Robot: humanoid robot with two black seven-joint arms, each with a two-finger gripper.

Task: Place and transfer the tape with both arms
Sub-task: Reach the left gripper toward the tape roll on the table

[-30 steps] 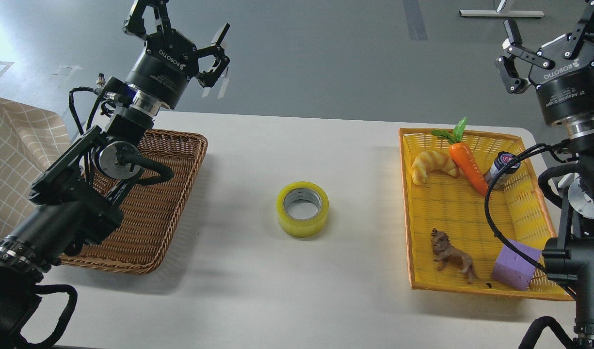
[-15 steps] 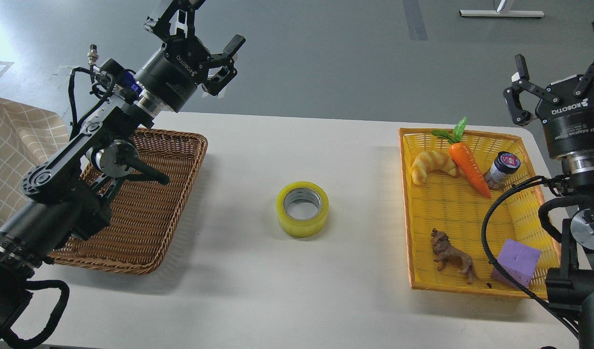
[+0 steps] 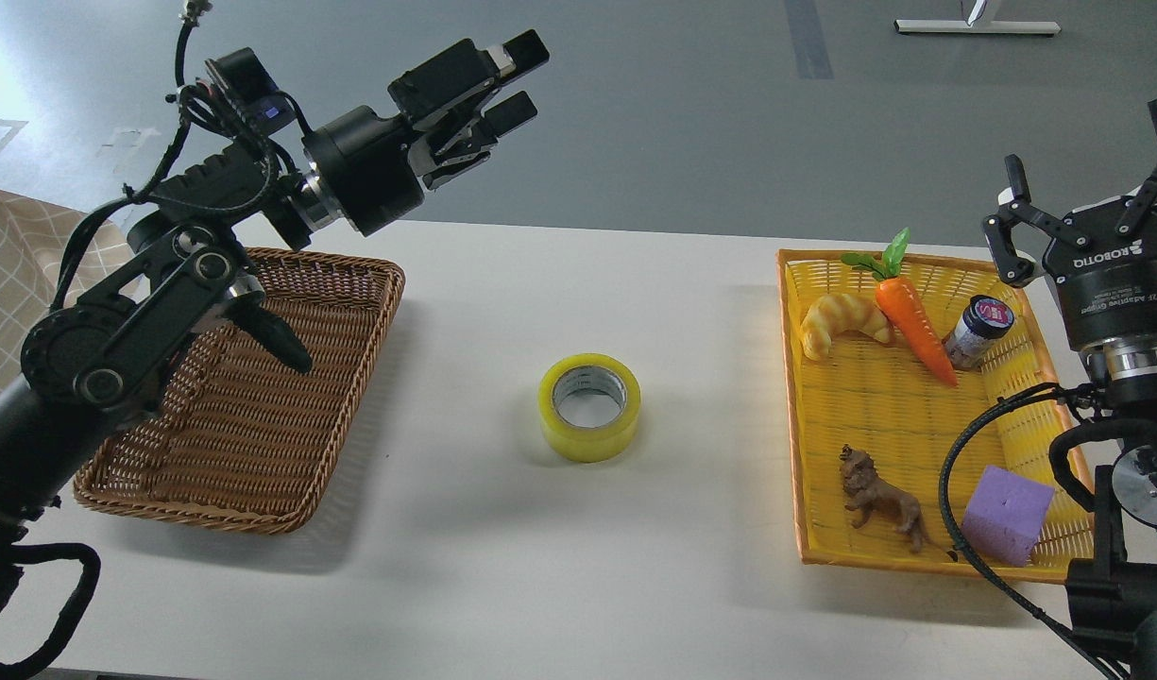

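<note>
While bare white table point(image 3: 691, 576) surrounds it on every side, the glossy yellow tape point(image 3: 589, 407) lies flat mid-table between the woven brown basket point(image 3: 257, 416) and yellow tray point(image 3: 918, 557); left gripper point(image 3: 516, 78) and right gripper point(image 3: 1091, 168) hover spread, empty.

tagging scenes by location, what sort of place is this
Probably a robotics lab or test room: a plain white table on a bare grey floor, with toy props such as a carrot and lion in a yellow tray.

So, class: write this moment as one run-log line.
tape: on table, untouched | left gripper: open, raised | right gripper: open, above yellow basket
</note>
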